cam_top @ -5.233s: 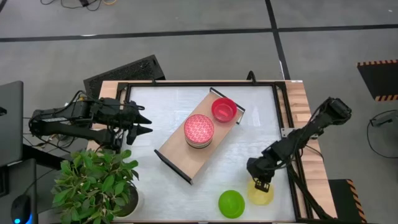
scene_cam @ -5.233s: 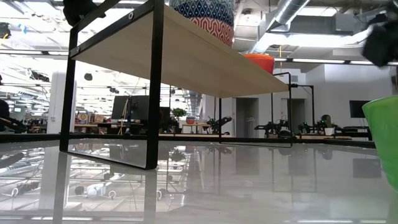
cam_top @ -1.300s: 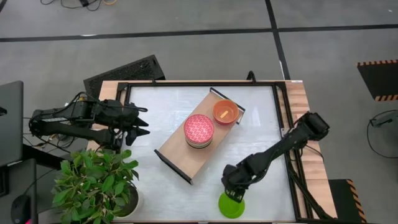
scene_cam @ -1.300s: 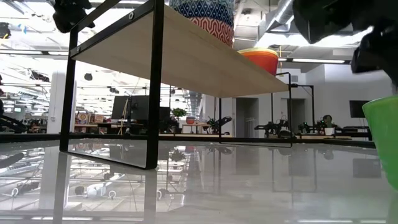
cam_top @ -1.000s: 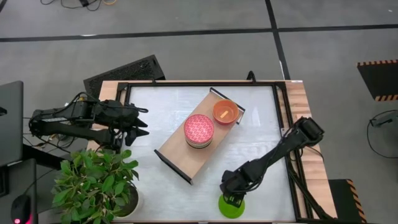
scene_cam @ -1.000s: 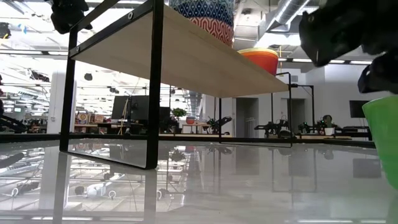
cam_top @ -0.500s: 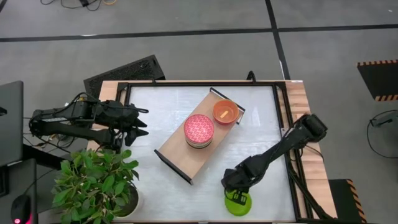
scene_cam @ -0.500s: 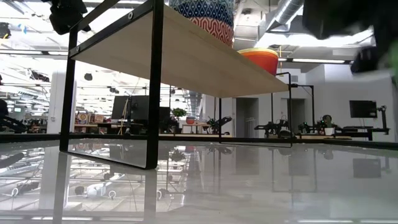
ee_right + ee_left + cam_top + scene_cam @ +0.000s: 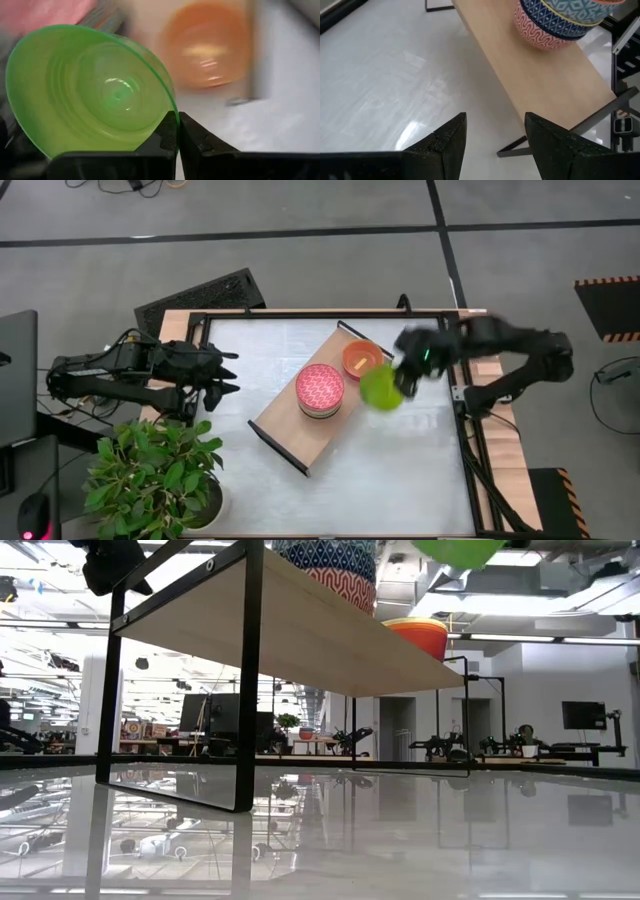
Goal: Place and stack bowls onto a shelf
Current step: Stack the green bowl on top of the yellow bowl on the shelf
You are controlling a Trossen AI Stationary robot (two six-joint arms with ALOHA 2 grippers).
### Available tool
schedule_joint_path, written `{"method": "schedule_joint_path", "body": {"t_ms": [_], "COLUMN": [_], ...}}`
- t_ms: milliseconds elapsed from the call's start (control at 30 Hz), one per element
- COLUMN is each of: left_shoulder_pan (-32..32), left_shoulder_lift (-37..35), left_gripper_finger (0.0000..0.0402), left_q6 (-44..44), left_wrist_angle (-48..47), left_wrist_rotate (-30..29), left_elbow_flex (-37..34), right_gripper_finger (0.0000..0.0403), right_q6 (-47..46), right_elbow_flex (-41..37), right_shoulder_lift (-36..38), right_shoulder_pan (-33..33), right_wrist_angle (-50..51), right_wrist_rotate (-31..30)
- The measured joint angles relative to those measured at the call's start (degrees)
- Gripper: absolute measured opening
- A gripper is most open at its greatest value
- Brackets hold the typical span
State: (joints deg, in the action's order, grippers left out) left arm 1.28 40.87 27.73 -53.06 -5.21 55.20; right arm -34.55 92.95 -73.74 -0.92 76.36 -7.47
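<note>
Above the desk [image 9: 300,490], just beside the shelf [image 9: 290,425] end that carries the orange bowl [image 9: 362,359], my right tool [image 9: 177,131] pinches the green bowl [image 9: 380,389] by its rim, tilted. My left tool [image 9: 495,131] waits at the desk's left edge, fingers apart, holding nothing.

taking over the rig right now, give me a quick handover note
Right gripper: shut on the rim of the green bowl, held in the air beside the shelf.
Left gripper: open, empty, waiting at the table's left edge.
Done: patterned bowl stack mid-shelf; yellow-in-red stack at the shelf's far end.
Left: set the green bowl on the shelf, probably onto the yellow-in-red stack. No other loose bowls show on the table.
</note>
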Motion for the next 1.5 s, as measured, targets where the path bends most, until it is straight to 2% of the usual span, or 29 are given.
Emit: {"method": "schedule_joint_path", "body": {"t_ms": [167,267,467,667,833,1100,1300,1500], "left_shoulder_pan": [0.00,0.00,0.00,0.00,0.00,0.00,0.00,0.00], "left_shoulder_lift": [0.01,0.01,0.01,0.01,0.01,0.01,0.01,-0.01], "left_gripper_finger": [0.0186,0.0186,0.0186,0.0186,0.0186,0.0186,0.0186,0.0195], "left_q6": [0.58,1.59,3.45,3.63,3.62,3.62,3.56,4.40], "left_wrist_angle": [0.02,0.00,0.00,-0.03,-0.07,-0.11,-0.10,-0.10], "left_wrist_rotate": [-0.10,-0.20,-0.38,-0.44,-0.44,-1.23,-1.39,-1.64], "left_elbow_flex": [0.00,0.00,0.00,0.00,0.00,0.00,0.00,0.24], "right_gripper_finger": [0.0022,0.0023,0.0025,0.0025,0.0025,0.0030,0.0064,0.0117], "right_q6": [14.89,22.37,33.81,38.44,41.13,42.93,43.19,43.71], "right_elbow_flex": [4.38,5.83,8.24,12.20,15.38,15.58,15.58,16.53], "right_shoulder_lift": [-0.17,-3.02,-11.47,-18.03,-22.57,-26.12,-25.75,-24.32], "right_shoulder_pan": [15.29,22.56,29.44,30.36,29.55,29.49,29.57,29.57], "right_wrist_angle": [-0.12,-1.67,-1.75,-0.12,6.14,7.84,7.61,8.08], "right_wrist_rotate": [0.01,4.90,13.18,17.96,18.04,17.98,17.95,18.04]}}
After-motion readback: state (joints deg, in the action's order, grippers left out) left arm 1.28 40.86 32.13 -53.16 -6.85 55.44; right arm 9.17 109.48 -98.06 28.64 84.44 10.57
